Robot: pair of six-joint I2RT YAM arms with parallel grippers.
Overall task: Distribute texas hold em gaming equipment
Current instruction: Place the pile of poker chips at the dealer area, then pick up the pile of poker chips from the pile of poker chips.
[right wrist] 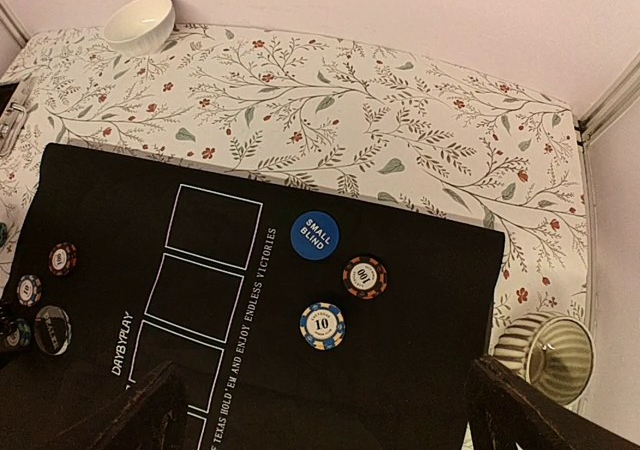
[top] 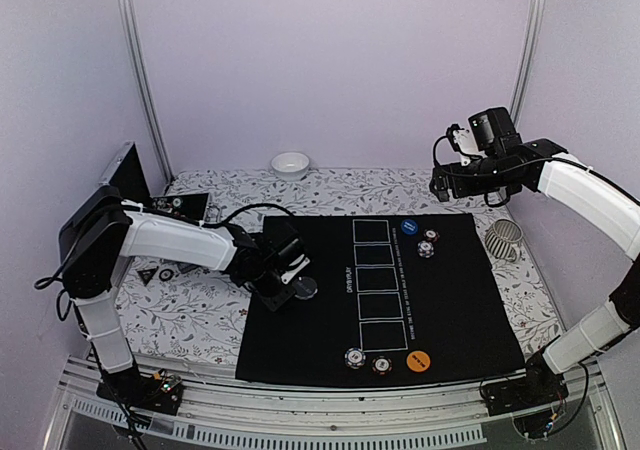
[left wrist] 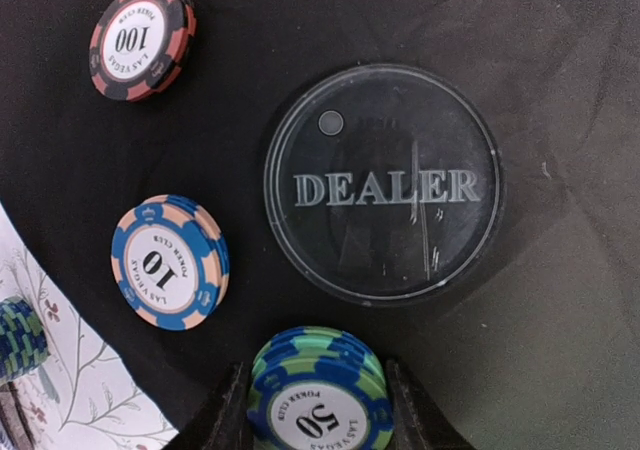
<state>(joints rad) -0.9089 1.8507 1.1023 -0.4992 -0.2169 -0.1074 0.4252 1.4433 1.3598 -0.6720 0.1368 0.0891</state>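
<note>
Dark button disc (left wrist: 383, 183) read "DEALER". Red chip (left wrist: 140, 40) showed "100" with "LAS VEGAS POKER CLUB" around it. Blue chip (left wrist: 168, 262) showed "10", same ring text. Green chip (left wrist: 320, 405) showed "50" and "POKER CLUB". Blue disc (right wrist: 314, 235) read "SMALL BLIND". Second red chip (right wrist: 364, 277) showed "100", second blue chip (right wrist: 322, 325) "10". Black mat (right wrist: 420, 270) carried "DAYBYPLAY" and "TEXAS HOLD'EM AND ENJOY ENDLESS VICTORIES", with its start cut off.
</note>
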